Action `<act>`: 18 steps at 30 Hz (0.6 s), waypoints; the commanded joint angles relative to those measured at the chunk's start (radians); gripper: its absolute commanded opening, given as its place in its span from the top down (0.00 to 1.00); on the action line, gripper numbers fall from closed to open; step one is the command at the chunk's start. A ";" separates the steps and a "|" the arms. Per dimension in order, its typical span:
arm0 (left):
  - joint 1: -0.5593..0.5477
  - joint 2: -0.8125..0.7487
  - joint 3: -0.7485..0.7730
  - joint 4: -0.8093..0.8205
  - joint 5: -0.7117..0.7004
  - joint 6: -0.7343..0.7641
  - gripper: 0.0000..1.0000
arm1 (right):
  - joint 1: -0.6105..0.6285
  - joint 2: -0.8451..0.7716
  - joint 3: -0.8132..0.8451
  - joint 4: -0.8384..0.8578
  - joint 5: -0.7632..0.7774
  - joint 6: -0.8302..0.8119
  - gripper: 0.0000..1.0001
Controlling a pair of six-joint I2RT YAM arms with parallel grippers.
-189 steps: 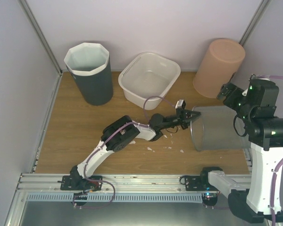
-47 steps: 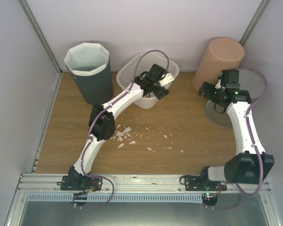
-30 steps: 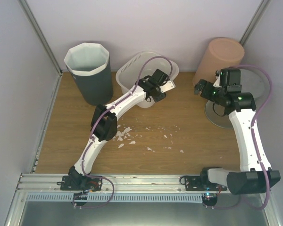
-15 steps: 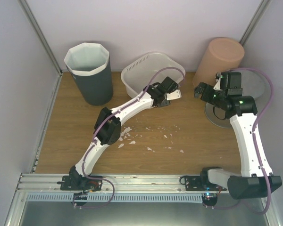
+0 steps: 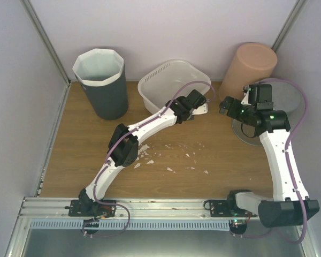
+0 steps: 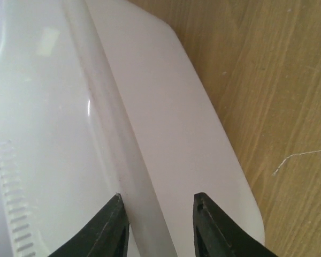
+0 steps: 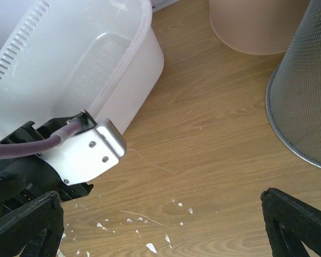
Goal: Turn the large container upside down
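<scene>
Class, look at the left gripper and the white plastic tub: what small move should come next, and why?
The left gripper is closing on the near rim of the white plastic tub, which is upright, not yet over; the right gripper is open, apart from it. So, probably, finish closing the fingers on that rim.

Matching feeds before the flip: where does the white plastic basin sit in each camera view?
Top external: the white plastic basin is at back centre.
Left wrist: it fills the left and centre, its rim inside the left end effector.
Right wrist: upper left.
Shared landmark: the basin's row of slots.
</scene>
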 commanded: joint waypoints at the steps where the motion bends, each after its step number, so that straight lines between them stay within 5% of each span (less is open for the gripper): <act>1: 0.016 -0.024 -0.059 0.004 -0.005 0.017 0.70 | 0.012 -0.018 -0.014 0.000 -0.018 -0.004 0.00; 4: 0.037 -0.026 -0.074 -0.013 -0.008 0.018 0.90 | 0.011 -0.023 -0.016 0.002 -0.023 -0.005 0.00; 10: 0.061 -0.036 -0.103 -0.022 -0.021 0.031 1.00 | 0.012 -0.035 -0.016 -0.003 -0.022 -0.001 0.00; 18: 0.059 -0.144 -0.075 -0.124 0.083 -0.025 1.00 | 0.012 -0.063 0.044 -0.026 0.013 0.011 0.00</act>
